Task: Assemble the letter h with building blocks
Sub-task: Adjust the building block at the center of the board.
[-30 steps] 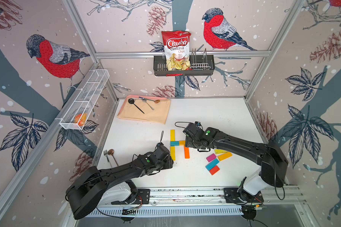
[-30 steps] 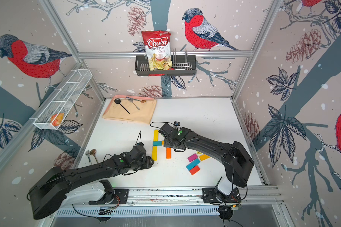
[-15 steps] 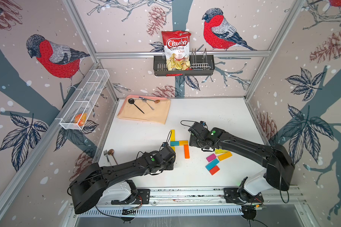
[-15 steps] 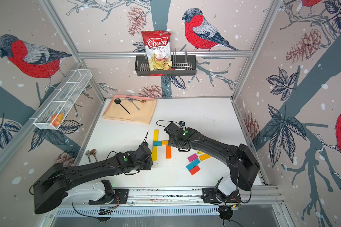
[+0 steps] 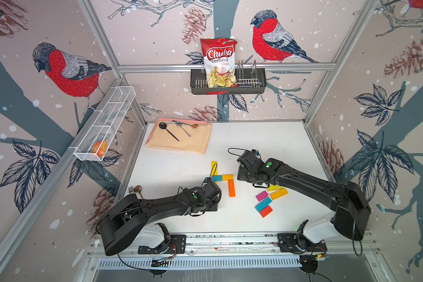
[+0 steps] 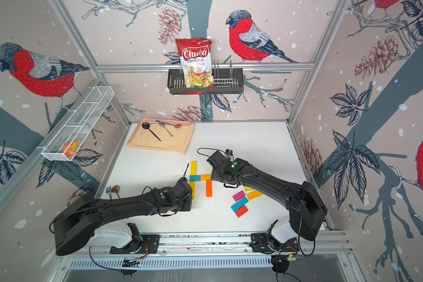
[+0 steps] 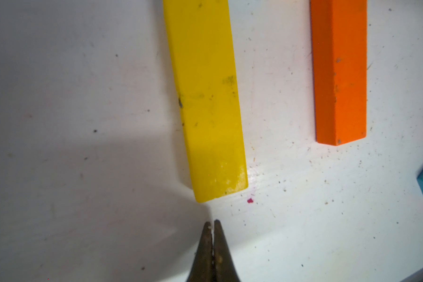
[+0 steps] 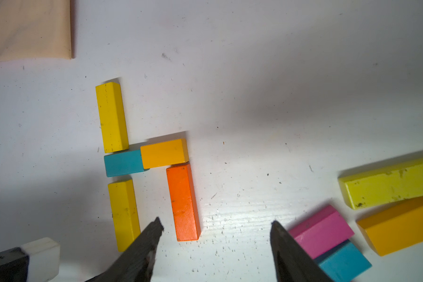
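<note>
Building blocks lie flat in an h shape mid-table: a yellow block [image 8: 111, 117], a teal block [image 8: 123, 162] and an amber block [image 8: 164, 152] forming the crossbar, an orange block [image 8: 183, 202], and a lower yellow block [image 7: 208, 97]. My left gripper [image 7: 213, 222] is shut and empty, its tips just off the near end of that lower yellow block. My right gripper [image 8: 217, 225] hangs open and empty above the table, right of the orange block's end. Loose magenta [image 5: 262, 195], teal [image 5: 263, 204], red [image 5: 266, 211], amber [image 5: 279, 194] and yellow [image 5: 274, 188] blocks lie to the right.
A beige cloth [image 5: 193, 144] with spoons lies at the back left. A fork and spoon [image 5: 136, 190] rest by the left edge. A wire basket [image 5: 103, 127] hangs on the left wall, and a black rack [image 5: 227, 83] holds a chip bag on the back wall.
The left gripper has closed on nothing and edged right, toward the lower yellow block. The right gripper, still open, has drawn back to the right, away from the h.
</note>
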`<state>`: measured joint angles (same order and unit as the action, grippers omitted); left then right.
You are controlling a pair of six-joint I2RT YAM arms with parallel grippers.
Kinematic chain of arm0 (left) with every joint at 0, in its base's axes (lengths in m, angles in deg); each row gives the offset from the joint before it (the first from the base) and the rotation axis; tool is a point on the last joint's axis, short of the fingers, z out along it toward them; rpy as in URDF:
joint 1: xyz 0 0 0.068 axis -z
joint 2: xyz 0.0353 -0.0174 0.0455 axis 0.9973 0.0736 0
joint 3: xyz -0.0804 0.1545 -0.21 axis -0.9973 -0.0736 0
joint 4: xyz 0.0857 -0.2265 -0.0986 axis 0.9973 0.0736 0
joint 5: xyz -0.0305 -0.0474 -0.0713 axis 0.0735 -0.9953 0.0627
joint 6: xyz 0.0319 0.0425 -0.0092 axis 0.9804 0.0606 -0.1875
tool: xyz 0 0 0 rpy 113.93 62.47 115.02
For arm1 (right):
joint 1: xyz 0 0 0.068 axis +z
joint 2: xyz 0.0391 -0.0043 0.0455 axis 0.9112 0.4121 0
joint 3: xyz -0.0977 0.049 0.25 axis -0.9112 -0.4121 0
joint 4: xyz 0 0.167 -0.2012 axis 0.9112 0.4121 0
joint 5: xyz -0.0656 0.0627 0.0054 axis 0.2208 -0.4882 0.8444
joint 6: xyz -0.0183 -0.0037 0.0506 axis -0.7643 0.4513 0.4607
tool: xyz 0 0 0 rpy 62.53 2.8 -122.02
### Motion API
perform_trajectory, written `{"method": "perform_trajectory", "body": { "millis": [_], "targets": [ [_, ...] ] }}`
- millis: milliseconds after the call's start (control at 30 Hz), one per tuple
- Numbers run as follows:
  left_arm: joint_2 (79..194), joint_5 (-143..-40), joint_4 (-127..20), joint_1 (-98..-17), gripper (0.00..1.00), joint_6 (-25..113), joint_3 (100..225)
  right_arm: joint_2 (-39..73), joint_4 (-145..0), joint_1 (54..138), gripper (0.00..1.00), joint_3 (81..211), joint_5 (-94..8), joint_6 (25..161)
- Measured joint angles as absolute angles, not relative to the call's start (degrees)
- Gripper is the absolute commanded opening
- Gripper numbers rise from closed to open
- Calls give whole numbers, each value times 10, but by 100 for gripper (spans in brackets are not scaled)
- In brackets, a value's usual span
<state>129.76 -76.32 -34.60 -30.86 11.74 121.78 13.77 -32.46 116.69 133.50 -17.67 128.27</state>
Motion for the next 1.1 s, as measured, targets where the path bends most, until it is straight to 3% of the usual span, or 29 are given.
{"method": "perform_trajectory", "body": {
  "millis": [633, 833, 1100],
  "targets": [
    [1306, -745, -356, -314, 1, 107, 1217, 134, -325, 1158, 71, 1332, -179, 1279],
    [1306, -745, -363, -317, 18, 107, 1217, 134, -325, 1156, 71, 1329, -181, 1279],
    [1308, -745, -374, -319, 21, 107, 1217, 134, -325, 1156, 70, 1325, -183, 1279]
  ]
}}
